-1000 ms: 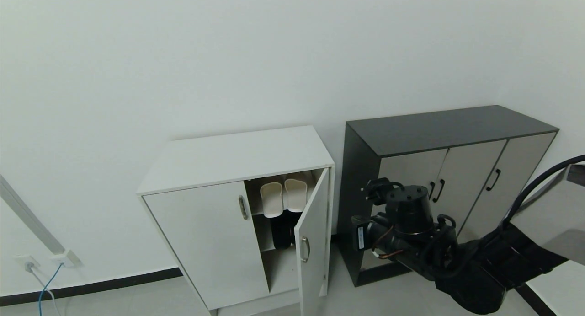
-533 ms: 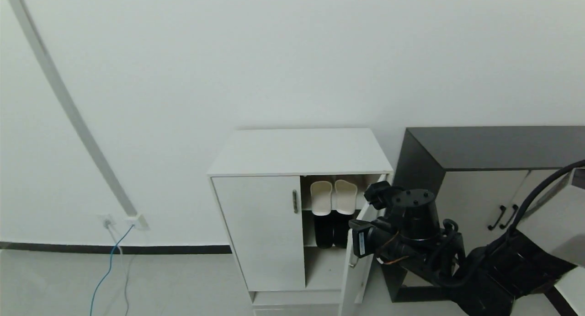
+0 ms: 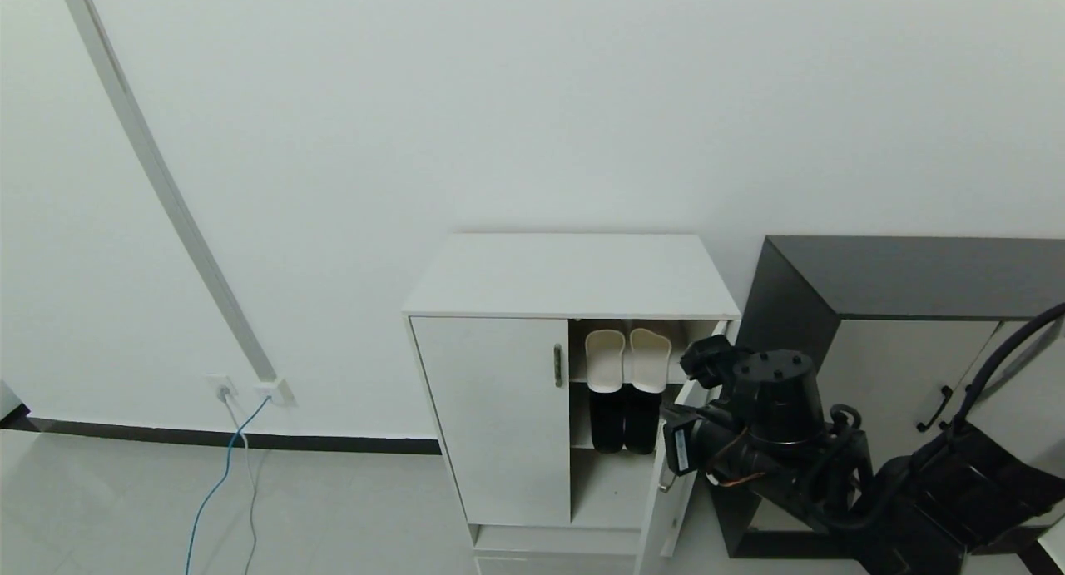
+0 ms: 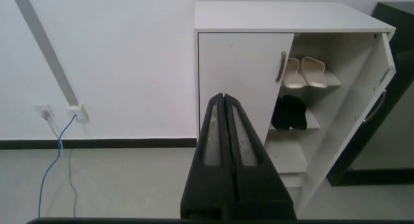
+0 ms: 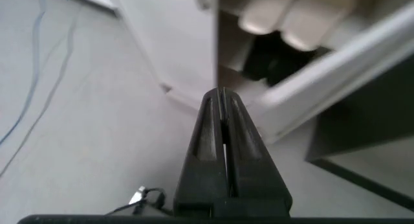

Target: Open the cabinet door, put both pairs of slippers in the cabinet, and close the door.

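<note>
White slippers [image 3: 628, 360] and black slippers [image 3: 624, 421] are in, so nudge the open door [image 4: 359, 120] shut with your clenched, empty right gripper [image 5: 223, 96], pushing near its free edge. Left gripper [image 4: 224, 98] is clenched too.

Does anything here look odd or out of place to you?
Only that the right door of the white cabinet stands open. Inside, the white slippers sit on the upper shelf and the black slippers just below, neatly paired. Nothing looks spilled or damaged.

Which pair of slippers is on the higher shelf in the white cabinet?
The cream pair, up top; the black pair sits directly below it, one level down.
</note>
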